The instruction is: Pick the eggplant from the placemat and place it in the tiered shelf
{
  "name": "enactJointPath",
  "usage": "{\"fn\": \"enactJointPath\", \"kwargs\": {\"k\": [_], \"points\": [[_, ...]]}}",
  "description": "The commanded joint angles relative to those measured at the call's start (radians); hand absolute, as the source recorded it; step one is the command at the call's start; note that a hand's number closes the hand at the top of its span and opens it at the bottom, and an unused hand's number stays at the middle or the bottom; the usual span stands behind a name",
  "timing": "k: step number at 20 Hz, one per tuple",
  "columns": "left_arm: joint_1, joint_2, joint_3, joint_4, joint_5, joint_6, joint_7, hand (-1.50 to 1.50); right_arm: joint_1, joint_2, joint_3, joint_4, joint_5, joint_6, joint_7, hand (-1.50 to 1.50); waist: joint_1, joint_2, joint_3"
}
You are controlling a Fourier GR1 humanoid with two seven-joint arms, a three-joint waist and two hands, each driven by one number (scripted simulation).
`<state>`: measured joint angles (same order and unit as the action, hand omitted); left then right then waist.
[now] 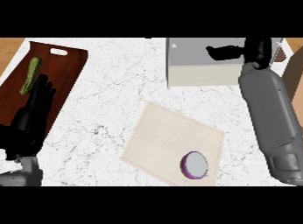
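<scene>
Find the eggplant at the near right corner of the placemat, untouched and well apart from the tiered shelf far right. Bring the right hand, above that shelf and impossible to read as apart or together, near and down over it. Leave the left hand spread at left.

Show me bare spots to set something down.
Bare marble lies between the cutting board and the placemat, and left of the shelf. The placemat's upper part is free; a purple-rimmed round thing sits lower right. Crowded: the shelf, under the right hand.
</scene>
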<state>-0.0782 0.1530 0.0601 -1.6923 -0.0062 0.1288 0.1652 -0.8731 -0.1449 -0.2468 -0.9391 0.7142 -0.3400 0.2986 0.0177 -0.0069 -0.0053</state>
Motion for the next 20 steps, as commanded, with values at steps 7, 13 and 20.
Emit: {"fn": "enactJointPath", "kwargs": {"k": [7,13,20], "points": [[-0.006,0.020,0.056,0.044,0.039,-0.042,-0.035,0.00,-0.050,-0.011,-0.059,0.007,-0.162,-0.012,-0.139,-1.50,-0.009,0.009,0.005],[-0.008,0.007,0.047,0.066,0.013,-0.029,-0.047,0.00,0.015,-0.115,-0.117,-0.158,-0.214,0.014,-0.034,-1.50,-0.023,0.006,0.005],[0.045,0.027,0.059,-0.048,0.015,-0.028,0.014,0.00,0.232,-0.214,-0.217,-0.451,-0.314,0.122,0.148,-1.50,-0.037,-0.002,0.005]]}}
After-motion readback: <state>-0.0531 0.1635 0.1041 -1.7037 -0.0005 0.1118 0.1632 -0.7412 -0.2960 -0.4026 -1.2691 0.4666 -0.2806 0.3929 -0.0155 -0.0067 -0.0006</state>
